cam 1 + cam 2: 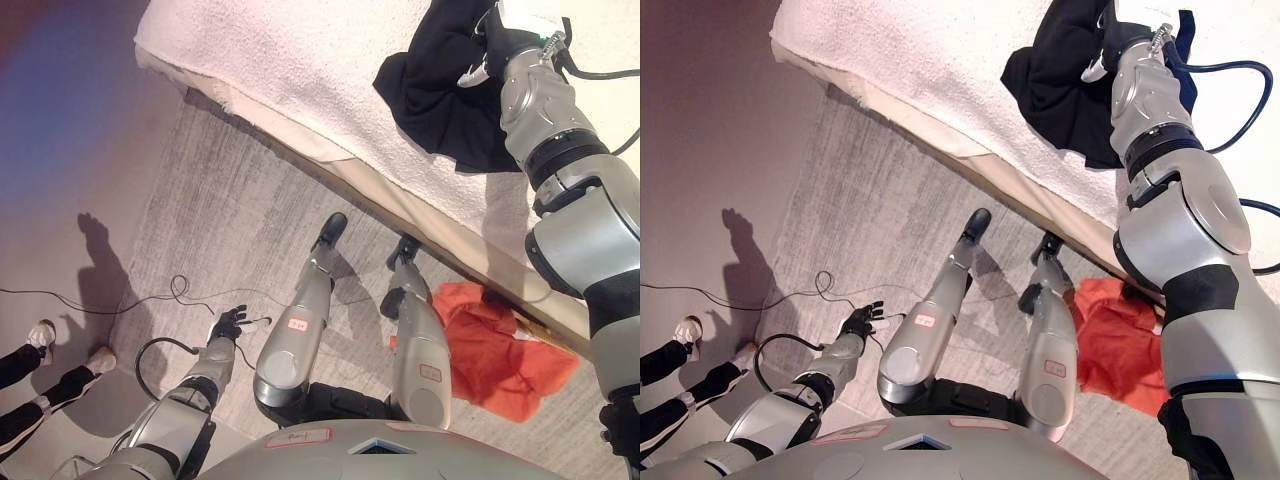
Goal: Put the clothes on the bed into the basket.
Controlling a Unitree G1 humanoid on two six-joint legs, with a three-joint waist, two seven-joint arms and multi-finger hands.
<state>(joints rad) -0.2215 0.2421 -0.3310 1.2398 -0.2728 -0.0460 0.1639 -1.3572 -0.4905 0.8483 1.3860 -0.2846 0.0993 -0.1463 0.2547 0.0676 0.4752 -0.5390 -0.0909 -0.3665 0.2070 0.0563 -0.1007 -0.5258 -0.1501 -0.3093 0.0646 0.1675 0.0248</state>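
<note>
Bed (300, 60) runs across the top, white textured cover, edge slanting down to the right. Black garment (440, 95) lies crumpled on the bed near its edge, upper right of both views. Right arm reaches up from the lower right over the bed; right hand (488, 45) sits on the black garment, dark fingers down in the cloth with a white tip showing. Cannot tell if the fingers are pinching the cloth or just resting on it; they're dark on dark and partly hidden by the wrist.

Orange garment (500, 345) lies on the floor, just beside the bed edge at lower right, spread flat and rumpled. It is off the bed, not in any basket. No basket visible in either view.

Left arm hangs low at lower left, well apart from the bed. Left hand (228, 323) hovers over the carpet (230, 200), fingers loose and spread, holding nothing.

Grey carpet covers the floor next to the bed; a smooth, lighter floor strip (60, 220) lies to the left of it. A person's legs (25, 385) in dark trousers and white shoes show at the far left edge, well apart from the robot's hands.
</note>
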